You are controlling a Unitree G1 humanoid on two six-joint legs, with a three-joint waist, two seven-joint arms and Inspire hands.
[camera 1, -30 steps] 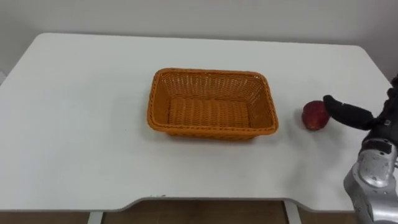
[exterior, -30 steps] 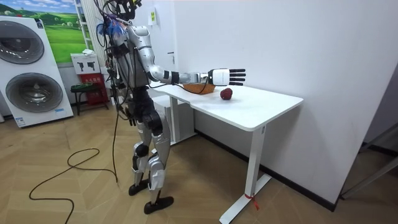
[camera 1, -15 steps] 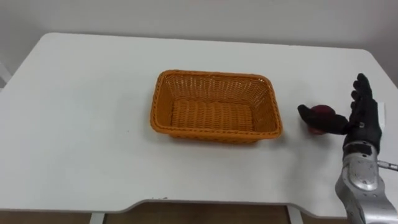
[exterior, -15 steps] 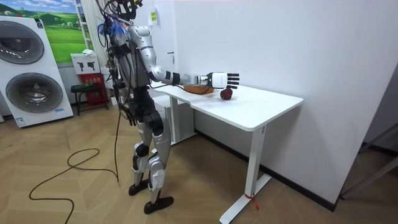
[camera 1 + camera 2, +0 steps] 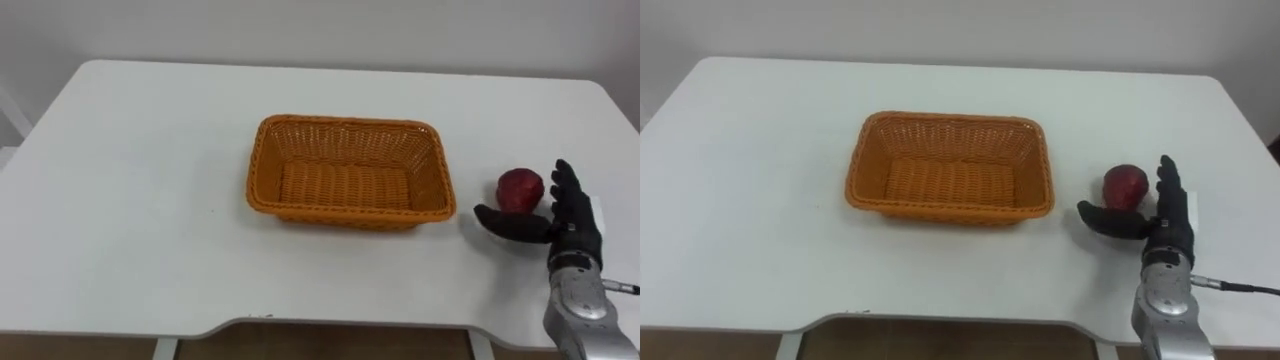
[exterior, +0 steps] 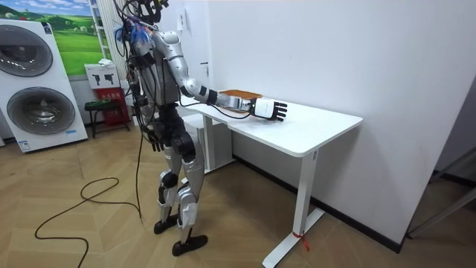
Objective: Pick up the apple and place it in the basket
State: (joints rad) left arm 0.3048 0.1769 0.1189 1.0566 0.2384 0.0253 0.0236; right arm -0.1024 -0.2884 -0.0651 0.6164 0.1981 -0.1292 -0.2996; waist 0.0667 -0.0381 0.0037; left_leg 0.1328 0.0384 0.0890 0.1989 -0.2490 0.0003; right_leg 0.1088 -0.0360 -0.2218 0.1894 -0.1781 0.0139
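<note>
A dark red apple lies on the white table, to the right of an empty orange wicker basket. My right hand is open just in front of and beside the apple: its thumb reaches left below the fruit, its straight fingers stand at the fruit's right. Whether it touches the apple I cannot tell. In the room view I stand at the table's near side with the right hand stretched low over the tabletop, covering the apple.
The table's front edge runs close below the basket, and its right edge lies just beyond my hand. In the room view a wall rises behind the table, and washing machines stand at the room view's left.
My right hand has dropped and drawn back towards me, from beside the apple to just in front of it. The apple shows whole again and has stayed put.
</note>
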